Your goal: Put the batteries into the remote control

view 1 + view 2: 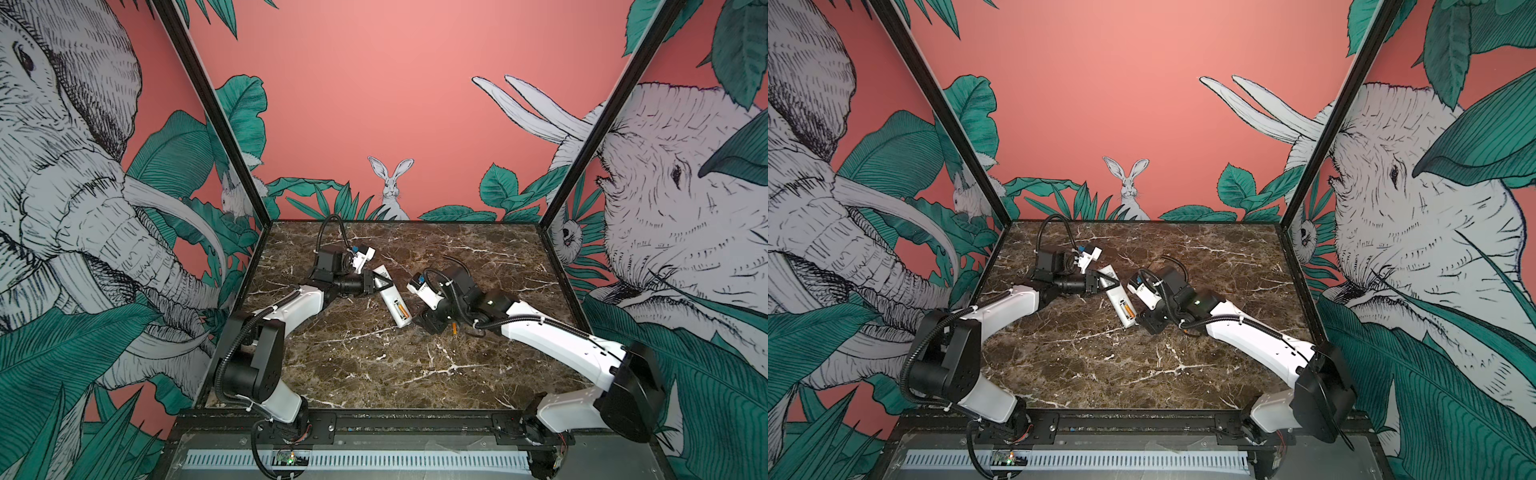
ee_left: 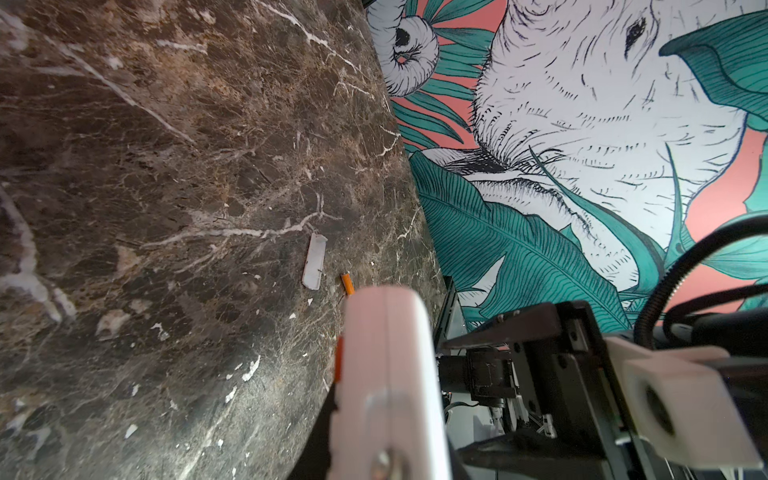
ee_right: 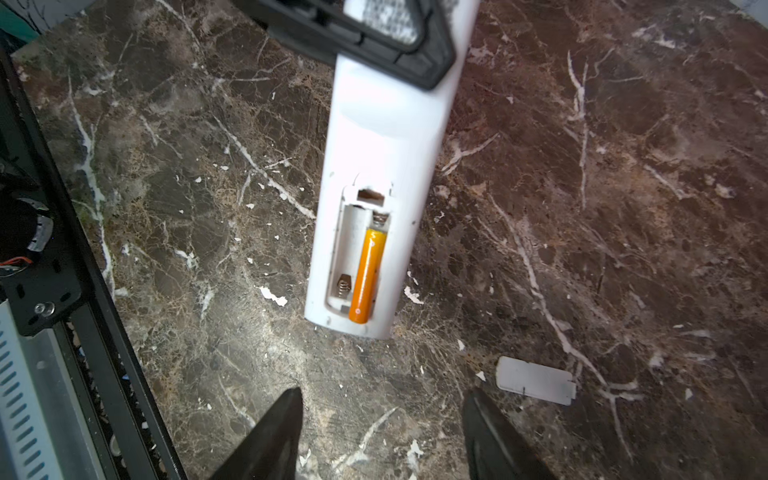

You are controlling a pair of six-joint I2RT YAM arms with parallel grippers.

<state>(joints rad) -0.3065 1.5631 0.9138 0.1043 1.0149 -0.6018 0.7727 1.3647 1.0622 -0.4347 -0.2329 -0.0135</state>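
Remote control (image 1: 390, 296) (image 3: 382, 137): held up in the air, back side up, over the middle of the bench (image 1: 374, 374), slanted from far-left to near-right, with the battery bay uncovered at the near end. Got one orange battery (image 3: 368, 276) (image 1: 402, 310) (image 1: 1128, 311) seated lengthwise in one slot of that bay. Other slot right beside it bare, just a little spring (image 3: 341, 286) showing at one end.

Left pincer (image 1: 383, 283) reaching in from the left and clamped tight on the far half of the remote, black fingers across the white body. Looks like a firm hold in the right wrist view too.

Second battery (image 1: 454, 329) (image 2: 347, 284) loose on the bench, off to the right of the remote's near end, half tucked behind the right arm in a top view. Battery cover (image 3: 536, 380) (image 2: 314, 261) flat on the bench just beside that loose battery, not touching it.

Right pincer (image 3: 382, 415) spread open with nothing between the fingers, sitting just right of the remote's near end and clear of it. The tips don't touch the bench.

Further out, jungle-print walls (image 1: 395, 104) with elephants and a rabbit (image 1: 390, 187) boxing the bench in on three sides.
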